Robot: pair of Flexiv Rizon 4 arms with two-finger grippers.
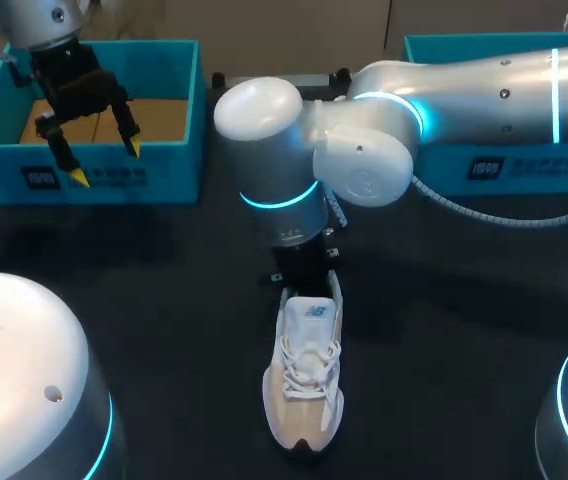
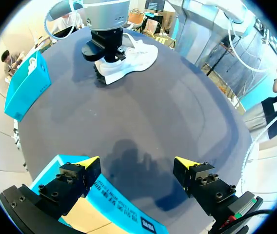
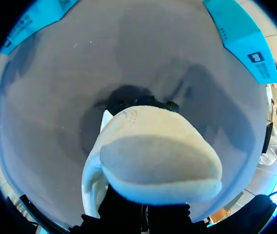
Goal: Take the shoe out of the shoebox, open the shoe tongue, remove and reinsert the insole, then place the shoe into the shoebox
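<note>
1. The shoe (image 1: 304, 385) lies upright on the table (image 1: 164, 280), out of the box, with its toe towards me and its heel away. The tongue (image 1: 309, 315) rises beyond the laces (image 1: 307, 360). I judge it is not yet opened.

2. My right claw (image 1: 302, 275) sits at the heel end of the shoe, with its fingers down inside the opening. The shoe fills its wrist view, and I cannot tell whether this claw is gripping the heel or is only beside it.
   - Risk: if the hold takes only the heel rim, the soft collar may fold. The shoe may then slip free or swing toe-down when lifted.
   - Risk: nothing else holds the shoe. A pull on the tongue or insole may drag the whole shoe across the table.

3. My left claw (image 1: 106, 163) hangs open and empty over the front wall of the shoebox (image 1: 164, 175), well apart from the shoe.
   - Risk: when it comes in to help, it may meet my right arm, which lies across the middle of the table.

4. A second box (image 1: 544, 165) stands behind the right arm.
   - Risk: returning the shoe to the wrong box.
</note>
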